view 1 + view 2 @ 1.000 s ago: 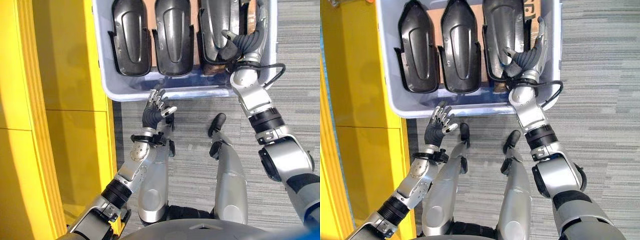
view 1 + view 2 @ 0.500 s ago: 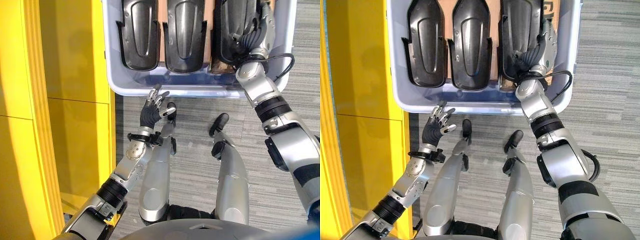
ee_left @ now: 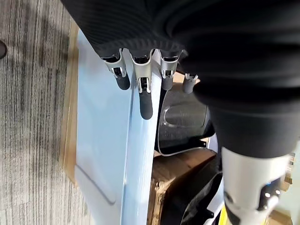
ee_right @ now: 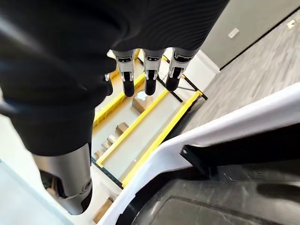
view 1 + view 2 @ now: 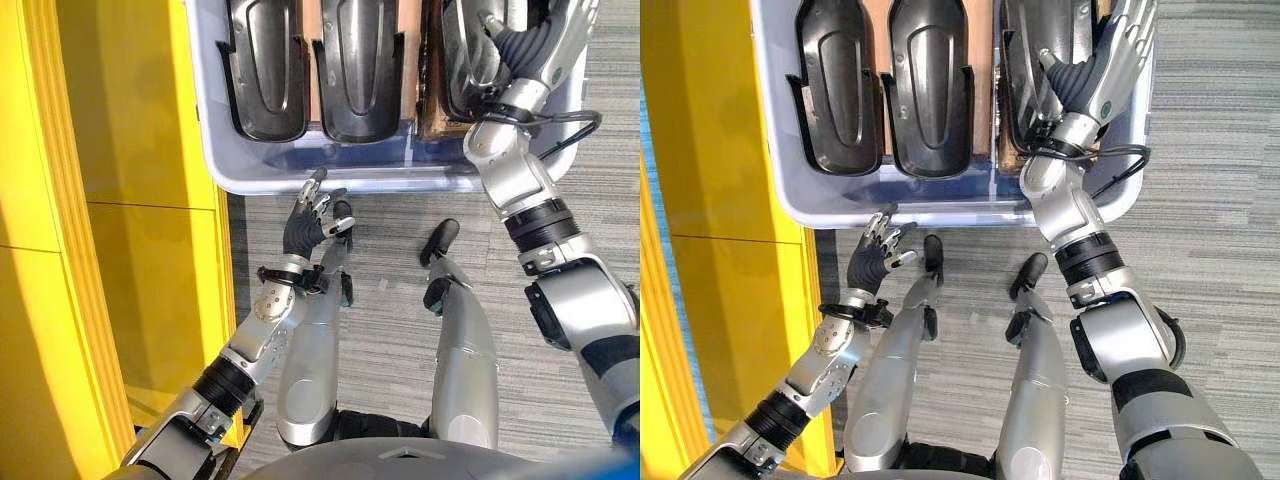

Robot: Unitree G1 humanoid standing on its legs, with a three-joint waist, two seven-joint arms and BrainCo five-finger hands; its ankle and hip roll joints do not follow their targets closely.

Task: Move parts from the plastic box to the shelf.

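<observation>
While I look down through the head camera, the pale blue plastic box (image 5: 215, 140) fills the top of the frame, sitting on the grey striped carpet (image 5: 590, 180), with the yellow shelf unit (image 5: 120, 200) running down the left side. Three glossy black moulded plastic parts stand side by side in the box: the left black part (image 5: 263, 65) in the upper left, the middle black part (image 5: 357, 60) just beside it at top centre, and the right black part (image 5: 468, 60) in the upper right, with strips of brown cardboard (image 5: 311, 50) showing between them. My right hand (image 5: 540, 45) reaches in from the right side and hangs over the right black part near the box's far right wall, its fingers straight and spread and its thumb standing apart; I see nothing held in it, and in its own wrist view the fingers (image 4: 149, 75) extend straight above the dark part and the white box rim. My left hand (image 5: 310, 222) is at centre frame, just below the near wall of the box, palm raised, fingers loosely extended and holding nothing. In the left wrist view those fingers (image 3: 145, 93) point along the pale box wall, tips close to it, though I cannot tell whether they touch.
</observation>
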